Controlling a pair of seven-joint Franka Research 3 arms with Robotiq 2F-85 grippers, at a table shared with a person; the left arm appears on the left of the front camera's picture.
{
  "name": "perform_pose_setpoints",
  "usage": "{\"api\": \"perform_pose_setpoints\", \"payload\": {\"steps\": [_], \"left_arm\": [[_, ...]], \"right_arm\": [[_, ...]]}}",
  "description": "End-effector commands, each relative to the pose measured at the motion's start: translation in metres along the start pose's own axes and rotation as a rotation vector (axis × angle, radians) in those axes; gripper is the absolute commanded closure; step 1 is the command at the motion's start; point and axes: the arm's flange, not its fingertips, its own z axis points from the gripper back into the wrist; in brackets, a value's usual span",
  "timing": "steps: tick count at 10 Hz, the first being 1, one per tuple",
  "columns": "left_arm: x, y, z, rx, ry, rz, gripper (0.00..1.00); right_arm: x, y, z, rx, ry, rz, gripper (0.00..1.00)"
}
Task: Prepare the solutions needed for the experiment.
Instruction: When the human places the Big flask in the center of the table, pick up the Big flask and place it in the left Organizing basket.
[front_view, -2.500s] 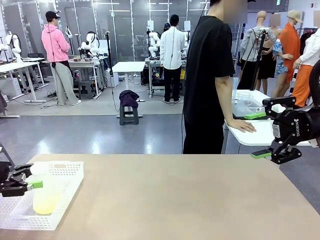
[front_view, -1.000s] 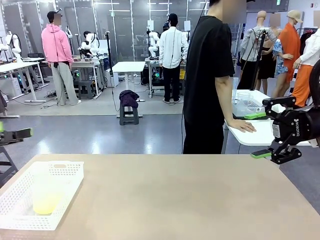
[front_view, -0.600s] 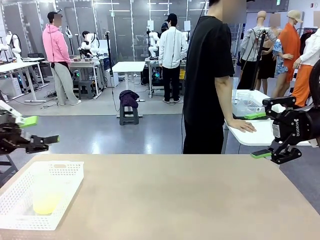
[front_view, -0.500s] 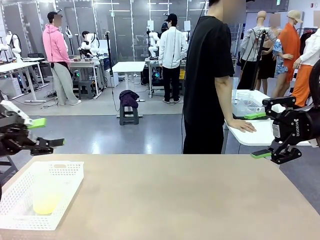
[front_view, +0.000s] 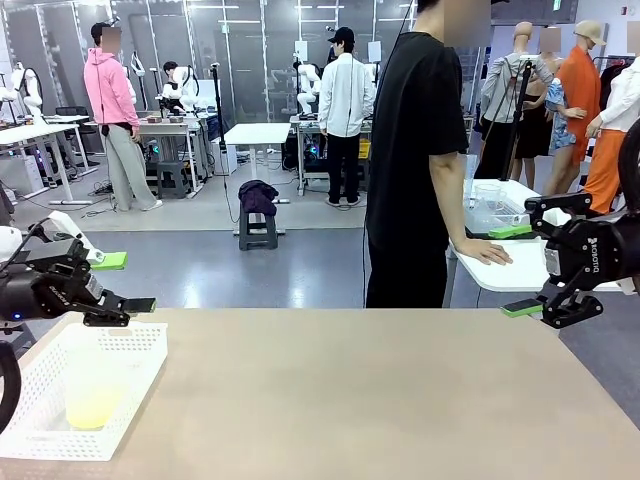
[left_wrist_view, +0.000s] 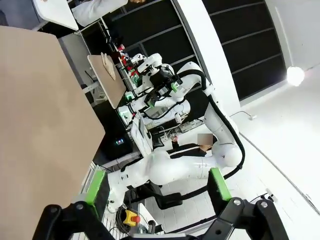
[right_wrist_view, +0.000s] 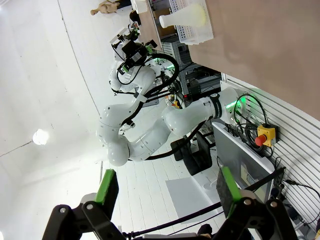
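Left hand (front_view: 118, 283) left the basket (front_view: 130, 334), now hovers open above it

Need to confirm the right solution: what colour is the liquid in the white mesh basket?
Pale yellow-green liquid, inside the white mesh basket; clearest in the front view.

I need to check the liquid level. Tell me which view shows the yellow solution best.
The front view: the solution sits in the flask inside the white basket, close and unblocked. The right wrist view shows it small, far off and rolled sideways. The left wrist view looks elsewhere.
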Motion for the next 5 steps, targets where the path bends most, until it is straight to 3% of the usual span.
{"api": "perform_pose_setpoints", "payload": {"steps": [1,5], "left_arm": [[0.0024,-0.0002,0.004,0.007,-0.022,-0.006,0.0],[0.0024,-0.0002,0.004,0.007,-0.022,-0.006,0.0]], "right_arm": [[-0.0004,0.0018,-0.0001,0.018,0.0,0.004,0.0],[-0.0004,0.0018,-0.0001,0.018,0.0,0.004,0.0]]}}
